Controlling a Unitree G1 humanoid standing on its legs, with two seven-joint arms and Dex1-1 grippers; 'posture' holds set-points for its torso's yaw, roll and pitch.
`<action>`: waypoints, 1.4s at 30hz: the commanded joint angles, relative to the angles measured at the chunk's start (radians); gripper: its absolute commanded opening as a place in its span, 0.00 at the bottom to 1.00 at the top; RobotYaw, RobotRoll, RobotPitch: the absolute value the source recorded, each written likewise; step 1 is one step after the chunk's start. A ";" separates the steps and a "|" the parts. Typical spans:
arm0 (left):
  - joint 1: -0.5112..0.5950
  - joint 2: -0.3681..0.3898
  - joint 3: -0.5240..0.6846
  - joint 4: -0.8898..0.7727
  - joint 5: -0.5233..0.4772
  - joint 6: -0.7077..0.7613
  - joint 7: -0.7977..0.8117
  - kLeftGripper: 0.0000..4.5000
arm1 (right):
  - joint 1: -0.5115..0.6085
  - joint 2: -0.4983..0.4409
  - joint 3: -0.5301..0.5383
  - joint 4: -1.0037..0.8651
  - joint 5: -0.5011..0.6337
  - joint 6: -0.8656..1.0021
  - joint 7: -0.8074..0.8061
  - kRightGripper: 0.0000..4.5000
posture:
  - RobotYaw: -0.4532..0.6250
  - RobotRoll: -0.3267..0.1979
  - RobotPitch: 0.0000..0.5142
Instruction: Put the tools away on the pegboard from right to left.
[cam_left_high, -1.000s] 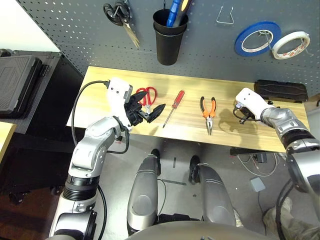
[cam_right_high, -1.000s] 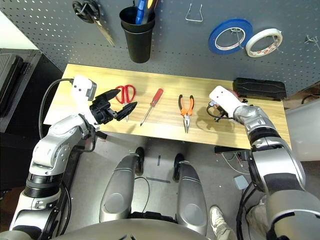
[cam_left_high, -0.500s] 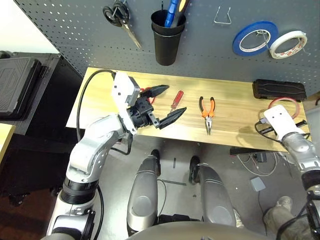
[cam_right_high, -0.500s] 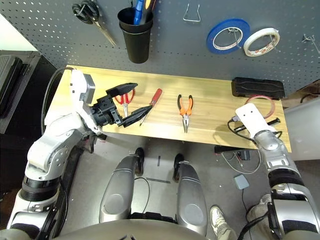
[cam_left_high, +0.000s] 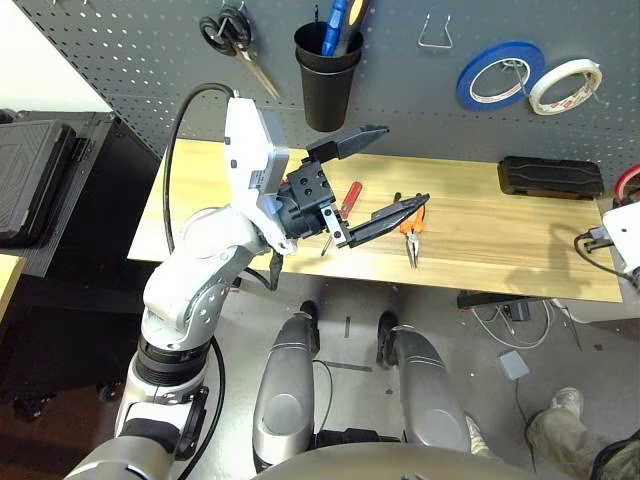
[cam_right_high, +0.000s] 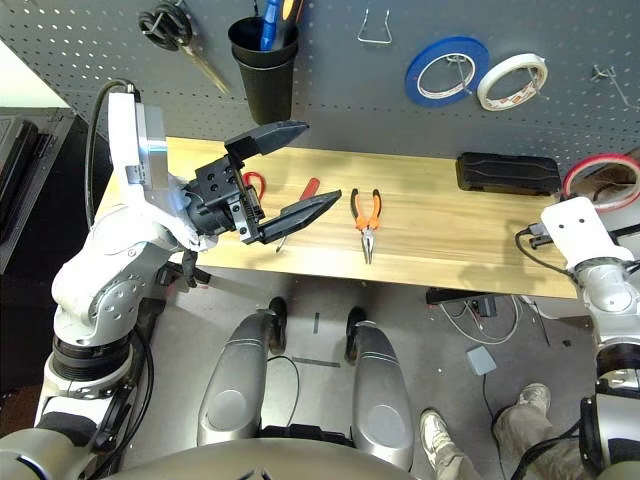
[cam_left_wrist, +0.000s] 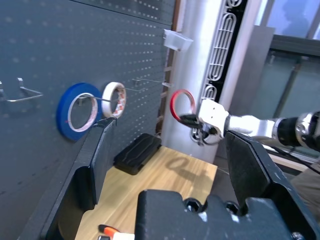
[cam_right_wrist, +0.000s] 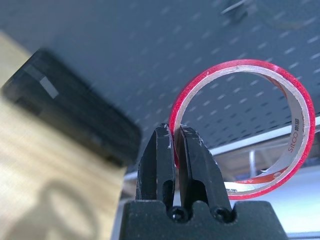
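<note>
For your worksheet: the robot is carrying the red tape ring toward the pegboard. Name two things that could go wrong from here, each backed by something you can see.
1. The right claw pinches only the thin edge of the red tape ring, so the ring might swing or slip when hooked.
2. The left claw hangs wide open above the screwdriver and pliers; lowering carelessly could knock them out of line.
</note>
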 joint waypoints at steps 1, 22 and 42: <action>-0.013 0.000 -0.020 -0.020 -0.018 0.000 -0.004 1.00 | -0.020 -0.026 -0.004 0.053 0.003 -0.044 0.006 0.01 | 0.54 0.62 0.61; -0.014 0.033 -0.020 0.011 0.012 -0.023 -0.004 1.00 | -0.493 -0.002 0.163 0.238 -0.139 0.279 0.050 0.01 | 0.58 0.62 0.56; 0.020 0.175 -0.102 0.076 0.115 0.119 0.009 1.00 | -0.174 0.094 0.040 0.141 0.024 0.030 -0.002 0.99 | 0.57 0.62 0.61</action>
